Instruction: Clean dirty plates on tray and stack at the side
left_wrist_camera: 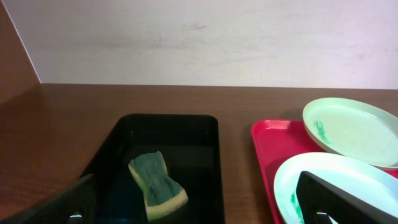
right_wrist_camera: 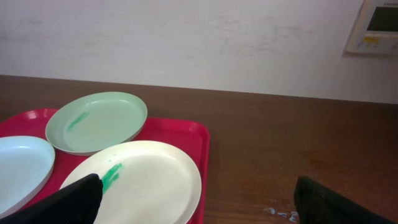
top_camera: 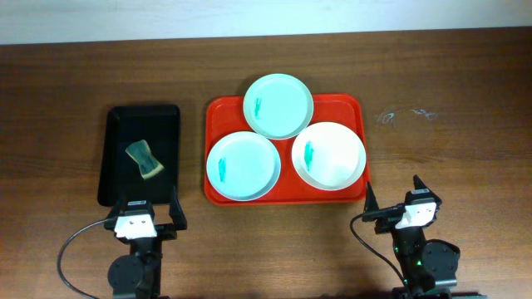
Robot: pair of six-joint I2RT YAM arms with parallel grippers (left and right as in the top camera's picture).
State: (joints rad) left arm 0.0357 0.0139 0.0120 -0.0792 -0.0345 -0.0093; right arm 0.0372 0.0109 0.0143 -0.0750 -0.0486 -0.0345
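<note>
Three round plates lie on the red tray (top_camera: pixel 220 112), each with a teal smear: a mint one at the back (top_camera: pixel 278 105), a pale blue-white one at front left (top_camera: pixel 242 166), a white one at front right (top_camera: pixel 329 155). My left gripper (top_camera: pixel 148 214) is open and empty, near the table's front edge, just in front of the black tray. My right gripper (top_camera: pixel 394 198) is open and empty, at the front right of the red tray. The left wrist view shows the back plate (left_wrist_camera: pixel 351 130) and the front left plate (left_wrist_camera: pixel 336 180). The right wrist view shows the white plate (right_wrist_camera: pixel 140 183) and the mint plate (right_wrist_camera: pixel 96 121).
A smaller black tray (top_camera: pixel 116 124) at the left holds a green and yellow sponge (top_camera: pixel 145 159), also seen in the left wrist view (left_wrist_camera: pixel 157 184). White marks (top_camera: pixel 406 115) sit on the brown table to the right of the red tray. A wall lies behind the table.
</note>
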